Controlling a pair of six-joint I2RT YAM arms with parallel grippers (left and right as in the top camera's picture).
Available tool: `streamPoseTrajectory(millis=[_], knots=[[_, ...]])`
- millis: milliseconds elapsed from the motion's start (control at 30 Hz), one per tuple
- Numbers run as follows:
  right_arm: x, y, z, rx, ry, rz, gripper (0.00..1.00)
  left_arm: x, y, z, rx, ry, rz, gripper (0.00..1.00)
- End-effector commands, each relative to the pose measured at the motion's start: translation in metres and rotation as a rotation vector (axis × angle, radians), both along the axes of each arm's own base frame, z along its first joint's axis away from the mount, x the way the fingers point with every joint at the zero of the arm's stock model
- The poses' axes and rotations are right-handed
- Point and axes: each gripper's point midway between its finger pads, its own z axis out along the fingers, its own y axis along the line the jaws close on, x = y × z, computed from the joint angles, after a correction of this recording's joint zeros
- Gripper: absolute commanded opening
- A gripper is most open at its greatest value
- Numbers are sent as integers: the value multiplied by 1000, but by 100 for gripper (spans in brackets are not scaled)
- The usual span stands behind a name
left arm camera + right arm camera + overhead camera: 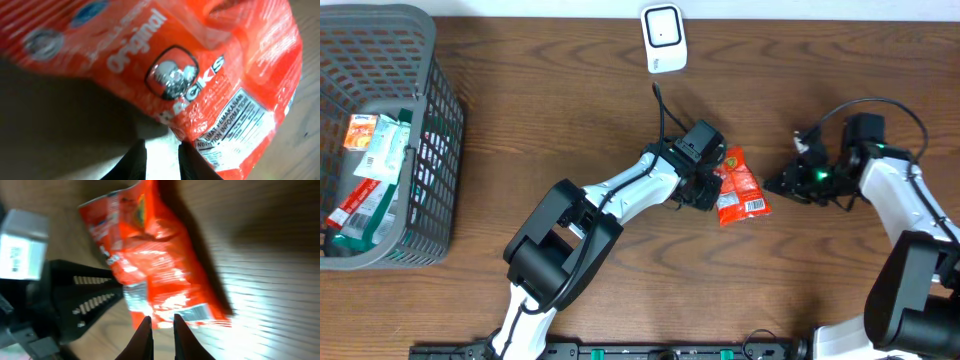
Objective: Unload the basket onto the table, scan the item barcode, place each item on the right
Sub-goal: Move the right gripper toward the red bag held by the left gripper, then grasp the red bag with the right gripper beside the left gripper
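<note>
Okay, you've got the orange snack packet [740,188] just right of centre in the overhead frame, lifted off the table [570,110] judging by the shadow under it in both wrist views. The left gripper [712,188] pinches its left edge. In the left wrist view its fingertips [135,162] sit close together at the bottom, with the nutrition panel [235,120] just above them. The right gripper [784,185] sits just beside the packet's right edge, its fingertips [142,337] parted a crack with nothing between them. You see the white scanner [662,38] at top centre, well apart from the packet. The grey basket [438,150], upper left, holds more packets.
</note>
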Motion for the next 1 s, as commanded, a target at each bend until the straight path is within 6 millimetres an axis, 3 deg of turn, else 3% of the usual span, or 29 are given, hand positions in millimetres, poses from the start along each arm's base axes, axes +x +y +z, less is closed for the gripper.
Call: streamPoseTrajectory(millis=[0, 167, 267, 500, 600, 767, 967], knots=[[4, -16, -2, -69, -24, -1, 12, 14, 7, -14, 57, -58, 44, 24], [6, -18, -7, -105, -37, 4, 14, 16, -3, -20, 43, -89, 33, 24], [5, -14, -7, -104, -33, 15, 15, 3, -9, -27, 61, -72, 3, 24], [-1, -12, -14, -167, -5, 45, 21, -15, -33, -24, 36, -98, -59, 25], [5, -16, -16, -204, -26, 44, 23, -12, -35, -23, 27, -114, -56, 29], [31, -20, -10, -220, -135, 19, 23, 6, -25, -24, 92, -204, -12, 29], [44, -22, -10, -234, -201, 5, 23, 11, -28, -22, 91, -248, -46, 27]])
